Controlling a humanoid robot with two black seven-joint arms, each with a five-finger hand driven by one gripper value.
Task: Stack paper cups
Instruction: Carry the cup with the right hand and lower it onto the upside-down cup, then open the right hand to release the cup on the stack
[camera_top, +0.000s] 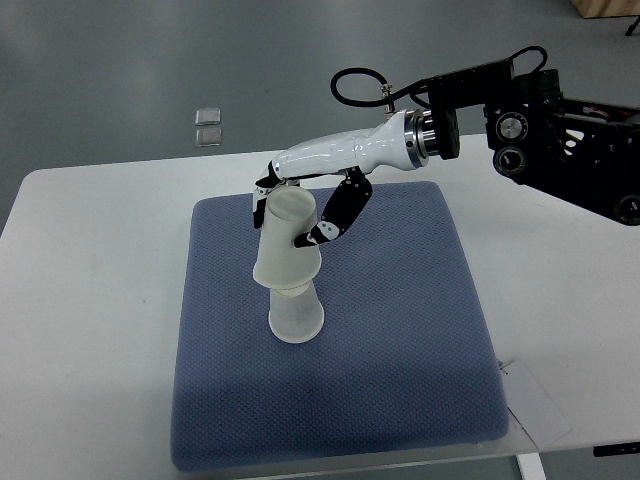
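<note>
Paper cup (286, 247) gripped by right hand (300, 205).

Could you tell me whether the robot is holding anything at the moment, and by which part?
The right hand holds the upper paper cup near its closed top end, fingers on its sides, over the lower cup.

The right hand (300, 200) had a glossy white plastic shell, black jointed fingers (340, 215) and a polished metal wrist ring (415, 140). The paper cups (290, 270) looked matt and smooth. The blue mat (400, 350) was woven, textured cloth; the white tabletop (90, 300) was smooth and faintly sheened.
</note>
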